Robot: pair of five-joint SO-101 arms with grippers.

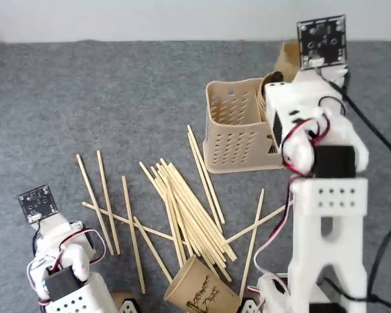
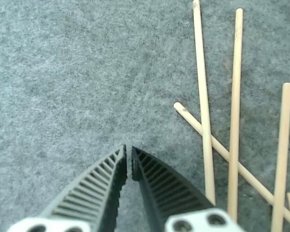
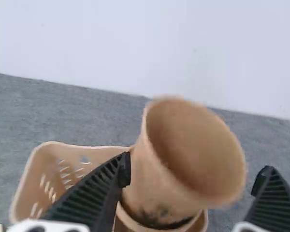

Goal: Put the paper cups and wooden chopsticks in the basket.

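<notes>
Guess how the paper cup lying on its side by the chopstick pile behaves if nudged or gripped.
The paper cup lies on its side and tapers, so a nudge would probably roll it in a curve, perhaps against the chopsticks. It is hollow paper, so a hard squeeze would likely dent it. It looks light and may skid rather than resist.

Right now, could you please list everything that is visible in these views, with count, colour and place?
basket: one, beige, far side of table.
fallen paper cup: one, brown, near edge, between the arm bases.
second paper cup: one, brown, above the basket, between the fingers of the right gripper.
chopsticks: roughly twenty, pale wood, scattered before the basket.
table: one, grey.
left gripper: shut, empty, beside chopsticks.
right gripper: open, over the basket.
</notes>
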